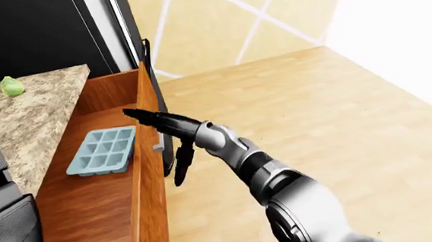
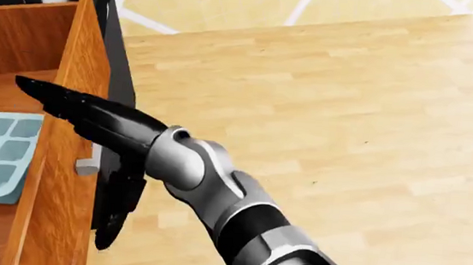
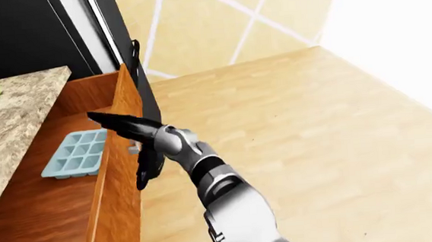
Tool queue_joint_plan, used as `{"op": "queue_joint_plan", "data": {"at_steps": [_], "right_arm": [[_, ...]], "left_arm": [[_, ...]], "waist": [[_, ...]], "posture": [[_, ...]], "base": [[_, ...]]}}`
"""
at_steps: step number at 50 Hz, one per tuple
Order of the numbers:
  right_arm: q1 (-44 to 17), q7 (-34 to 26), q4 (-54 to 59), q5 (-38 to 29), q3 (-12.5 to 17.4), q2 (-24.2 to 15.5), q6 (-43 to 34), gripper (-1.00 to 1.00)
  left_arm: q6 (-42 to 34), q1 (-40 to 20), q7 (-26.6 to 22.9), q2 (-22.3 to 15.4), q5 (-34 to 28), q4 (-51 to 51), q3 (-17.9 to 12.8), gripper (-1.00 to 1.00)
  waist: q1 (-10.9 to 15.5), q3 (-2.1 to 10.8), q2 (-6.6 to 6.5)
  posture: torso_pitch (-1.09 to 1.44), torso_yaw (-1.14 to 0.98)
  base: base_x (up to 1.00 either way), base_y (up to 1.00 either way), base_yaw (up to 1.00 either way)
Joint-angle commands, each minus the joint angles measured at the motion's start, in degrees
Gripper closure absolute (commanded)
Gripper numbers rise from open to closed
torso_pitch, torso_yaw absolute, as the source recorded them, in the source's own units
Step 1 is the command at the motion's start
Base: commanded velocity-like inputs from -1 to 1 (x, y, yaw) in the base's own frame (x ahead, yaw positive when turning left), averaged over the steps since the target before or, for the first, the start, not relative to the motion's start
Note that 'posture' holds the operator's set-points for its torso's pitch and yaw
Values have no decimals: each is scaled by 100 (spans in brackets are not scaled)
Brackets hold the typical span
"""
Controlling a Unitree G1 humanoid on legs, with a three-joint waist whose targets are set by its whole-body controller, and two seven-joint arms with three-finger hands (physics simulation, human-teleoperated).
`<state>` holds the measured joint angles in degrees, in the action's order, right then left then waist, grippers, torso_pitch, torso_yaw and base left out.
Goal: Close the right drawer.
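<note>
One hand works here: the right hand, fingers spread, two reaching over the top edge of the drawer front, a third hanging down its outer face. Its long axis runs leftward and up in the head view; the open right drawer lies to the hand's left, holding an ice tray. Closing it likely means pushing leftward.

All three views are bright and evenly lit, with the flat clean look of a render; the floor washes out to near white toward the upper right in both eye views, as if light enters there; shadows are faint and soft, darkest inside the drawer; still edges are mostly sharp, the moving hand and arm blurred, without grain or visible bending at the borders.
</note>
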<state>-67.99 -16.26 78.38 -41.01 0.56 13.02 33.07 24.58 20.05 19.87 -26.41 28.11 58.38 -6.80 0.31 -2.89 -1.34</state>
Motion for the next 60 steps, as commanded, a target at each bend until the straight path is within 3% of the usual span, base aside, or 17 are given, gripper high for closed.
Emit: {"op": "queue_joint_plan", "data": {"at_steps": [1,6,12,20,28,33,38,46,51,56,60], "right_arm": [[-409,178,-348,587,98,-288,141,-100],[-922,201,-774,1381,256,-1093,-42,-100],[-714,278,-2093,1877,150,-1663,-674,-100],[1622,164,-7052,2167,-9,-1775,-3041,-100],[3602,526,-10060,2258,288,-1874,-4144,-100],[5145,1015,-11503,2554,585,-1845,-4030,-100],[5799,1366,-11762,2976,929,-1843,-3782,-100],[5962,1577,-11839,3253,1107,-1926,-3680,-100],[5960,1607,-11735,3311,1104,-1943,-3648,-100],[5969,1635,-11685,3377,1122,-1952,-3619,-100],[5966,1621,-11679,3398,1122,-1957,-3623,-100]], "left_arm": [[95,-29,-13,-49,-58,162,-71,-100],[101,-16,-41,-22,-120,162,-39,-100],[34,-7,-183,136,-167,162,-5,-100],[-31,-24,-282,233,-216,162,25,-100],[-28,-34,-204,148,-242,161,45,-100],[-59,-56,-183,125,-279,161,83,-100],[-67,-64,-161,95,-350,161,146,-100],[-191,-138,-326,277,-504,161,236,-100],[-622,-625,-378,381,-687,161,348,-100],[-1170,-1563,16,21,-783,161,570,-100],[-1692,-1923,-386,560,-1046,161,721,-100]], "waist": [[-13,123,-47],[23,143,11],[20,158,39],[83,139,107],[90,171,118],[103,176,131],[69,204,132],[39,223,131],[35,240,140],[30,260,141],[19,264,135]], "posture": [[0,0],[0,0],[0,0],[0,0],[0,0],[0,0],[0,0],[0,0],[0,0],[0,0],[0,0]], "base": [[0,0,0],[0,0,0],[0,0,0],[0,0,0],[0,0,0],[0,0,0],[0,0,0],[0,0,0],[0,0,0],[0,0,0],[0,0,0]]}}
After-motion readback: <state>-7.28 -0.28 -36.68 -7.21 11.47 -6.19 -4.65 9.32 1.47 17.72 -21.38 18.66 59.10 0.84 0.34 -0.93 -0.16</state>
